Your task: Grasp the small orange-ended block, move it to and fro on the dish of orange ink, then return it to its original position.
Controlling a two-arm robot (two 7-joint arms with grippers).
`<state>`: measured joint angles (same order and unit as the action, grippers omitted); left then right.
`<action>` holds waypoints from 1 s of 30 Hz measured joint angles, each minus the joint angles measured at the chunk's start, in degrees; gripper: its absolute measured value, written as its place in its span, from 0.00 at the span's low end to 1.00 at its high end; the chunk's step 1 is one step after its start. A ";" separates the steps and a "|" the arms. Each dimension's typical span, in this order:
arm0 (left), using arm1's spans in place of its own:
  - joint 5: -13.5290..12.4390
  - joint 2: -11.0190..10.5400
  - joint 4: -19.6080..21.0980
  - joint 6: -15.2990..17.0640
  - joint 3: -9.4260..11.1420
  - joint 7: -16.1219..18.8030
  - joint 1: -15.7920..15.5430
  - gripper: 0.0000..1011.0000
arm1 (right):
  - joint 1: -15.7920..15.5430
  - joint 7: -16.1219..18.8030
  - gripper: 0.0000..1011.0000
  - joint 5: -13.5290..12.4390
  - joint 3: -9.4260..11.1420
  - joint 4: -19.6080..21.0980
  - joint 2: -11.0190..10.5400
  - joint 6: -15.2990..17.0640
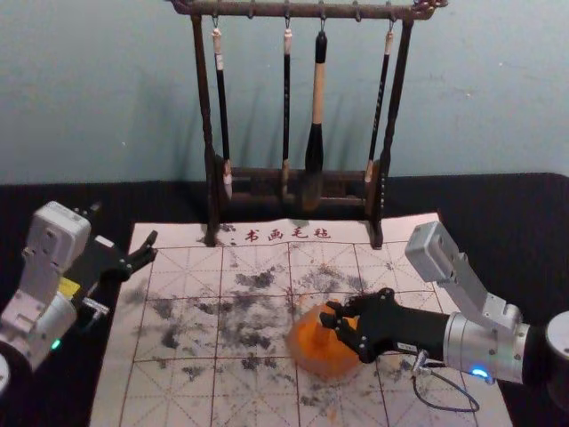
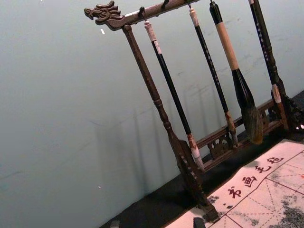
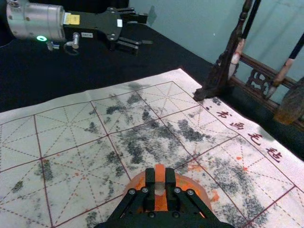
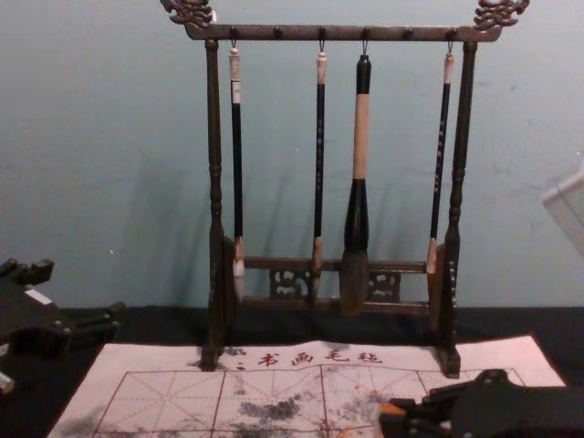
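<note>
Block in hand on the right, contact with the ink unproven

The black metal right gripper (image 3: 160, 177) was narrowed on the small orange-ended block (image 3: 160, 185), a finger pressed to either side of it; in the head view the hand reached in from the robot's right, above the round, translucent dish (image 3: 204, 195) of bright orange ink (image 1: 316, 342) on the pale gridded felt mat (image 1: 187, 330). The block lay directly between the fingertips, its orange end near their far ends and its paler part nearer the wrist; its long axis seemed to run more along the fingers than across them, though the pads hid much of it and that reading was a fair guess.

The right arm was plainly the nearer; the black left gripper (image 3: 139, 31) was parked beyond the mat's left edge, its fingers spread apart with nothing between them.

The step in hand looked to be the inking; the to-and-fro stroke would turn on keeping the block's working face down on the ink and within the rim; I could not tell whether they touched; too low a pass might drag or tip the dish.
</note>
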<state>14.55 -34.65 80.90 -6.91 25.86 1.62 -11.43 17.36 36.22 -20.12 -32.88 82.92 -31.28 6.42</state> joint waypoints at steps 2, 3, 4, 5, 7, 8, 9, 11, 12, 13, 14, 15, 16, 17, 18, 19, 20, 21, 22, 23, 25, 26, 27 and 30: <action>0.00 0.00 0.00 0.00 0.00 0.00 0.00 0.99 | 0.21 -0.14 0.09 -0.09 0.05 -0.32 0.14 0.25; 0.00 0.00 0.00 0.00 0.00 0.00 0.00 0.99 | 0.26 -0.21 0.09 -0.12 0.07 -0.39 0.18 0.34; 0.00 0.00 0.00 0.00 0.00 0.00 0.00 0.99 | 0.32 -0.29 0.09 -0.15 0.09 -0.47 0.21 0.43; 0.00 0.00 0.00 0.00 0.00 0.00 0.00 0.99 | 0.42 -0.42 0.09 -0.19 0.15 -0.62 0.26 0.63; 0.00 0.00 0.00 0.00 0.00 0.00 0.00 0.99 | 0.47 -0.50 0.09 -0.25 0.24 -0.74 0.27 0.81; 0.00 0.00 0.00 0.00 0.00 0.00 0.00 0.99 | 0.49 -0.54 0.09 -0.29 0.28 -0.79 0.26 0.88; 0.00 0.00 0.00 0.00 0.00 0.00 0.00 0.99 | 0.52 -0.65 0.09 -0.36 0.36 -0.87 0.27 1.05; 0.00 0.00 0.00 0.00 0.00 0.00 0.00 0.99 | 0.56 -0.85 0.09 -0.45 0.51 -0.99 0.26 1.28; 0.00 0.00 0.00 0.00 0.00 0.00 0.00 0.99 | 0.55 -0.91 0.09 -0.50 0.54 -1.00 0.24 1.35; 0.00 0.00 0.00 0.00 0.00 0.00 0.00 0.99 | 0.55 -0.95 0.09 -0.54 0.60 -1.00 0.23 1.43; 0.00 0.00 0.00 0.00 0.00 0.00 0.00 0.99 | 0.52 -1.06 0.09 -0.62 0.74 -1.02 0.18 1.59; 0.00 0.00 0.00 0.00 0.00 0.00 0.00 0.99 | 0.49 -1.15 0.09 -0.67 0.81 -1.02 0.15 1.66; 0.00 0.00 0.00 0.00 0.00 0.00 0.00 0.99 | 0.46 -1.23 0.09 -0.71 0.88 -1.02 0.11 1.72; -0.01 0.00 0.00 0.00 0.00 0.00 0.00 0.99 | 0.43 -1.31 0.09 -0.76 0.94 -1.02 0.08 1.77; 0.00 0.00 0.00 0.00 0.00 0.00 0.00 0.99 | 0.35 -1.44 0.09 -0.81 1.05 -0.96 0.01 1.90; 0.00 0.00 0.00 0.00 0.00 0.00 0.00 0.99 | 0.27 -1.59 0.09 -0.84 1.17 -0.82 -0.08 2.05; 0.00 0.00 0.00 0.00 0.00 0.00 0.00 0.99 | 0.27 -1.59 0.09 -0.84 1.17 -0.82 -0.08 2.05; 0.00 0.00 0.00 0.00 0.00 0.00 0.00 0.99 | 0.22 -1.67 0.09 -0.85 1.23 -0.73 -0.16 2.16; 0.00 0.00 0.00 0.00 0.00 0.00 0.00 0.99 | 0.09 -1.82 0.09 -0.89 1.35 -0.51 -0.31 2.35; 0.00 0.00 0.00 0.00 0.00 0.00 0.00 0.99 | 0.01 -1.88 0.09 -0.92 1.42 -0.34 -0.41 2.48; 0.00 0.00 0.00 0.00 0.00 0.00 0.00 0.99 | -0.28 -2.12 0.09 -0.99 1.66 0.19 -0.77 2.80; 0.00 0.00 0.00 0.00 0.00 0.00 0.00 0.99 | -0.37 -2.21 0.09 -1.00 1.73 0.39 -0.90 2.92; 0.00 0.00 0.00 0.00 0.00 0.00 0.00 0.99 | -0.58 -2.37 0.09 -1.02 1.88 0.79 -1.15 3.16; 0.00 0.00 0.00 0.00 0.00 0.00 0.00 0.99 | -0.92 -2.70 0.09 -1.01 2.09 1.48 -1.56 3.51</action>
<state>14.55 -34.65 80.90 -6.91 25.86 1.62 -11.43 16.44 33.52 -21.13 -30.79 84.40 -32.84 9.93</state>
